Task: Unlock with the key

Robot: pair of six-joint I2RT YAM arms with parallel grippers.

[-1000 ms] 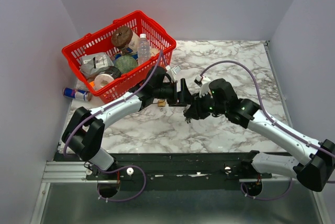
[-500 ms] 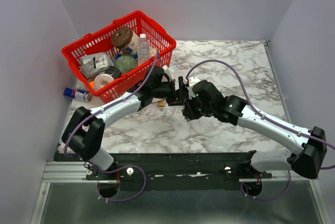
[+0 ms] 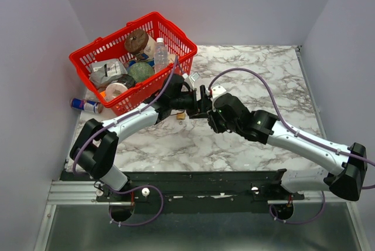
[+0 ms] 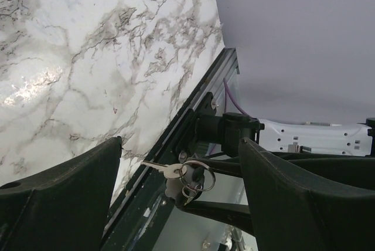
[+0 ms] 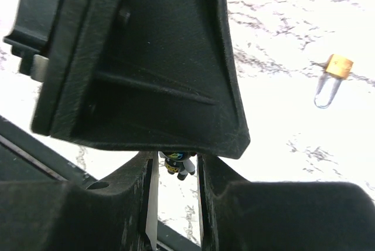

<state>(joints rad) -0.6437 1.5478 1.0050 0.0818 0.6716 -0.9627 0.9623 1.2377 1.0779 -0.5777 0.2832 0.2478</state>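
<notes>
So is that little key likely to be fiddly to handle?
Probably: the key is thin and tiny beside the left gripper, so it may twist or slip. Its ring could let it swing. It looks like stiff metal, unlikely to bend.

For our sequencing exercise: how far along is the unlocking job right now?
Done: the key is off the table, gripped by the right tool. In hand: it sits beside the open left tool. Left: the padlock lies apart on the table, no key in it.
</notes>
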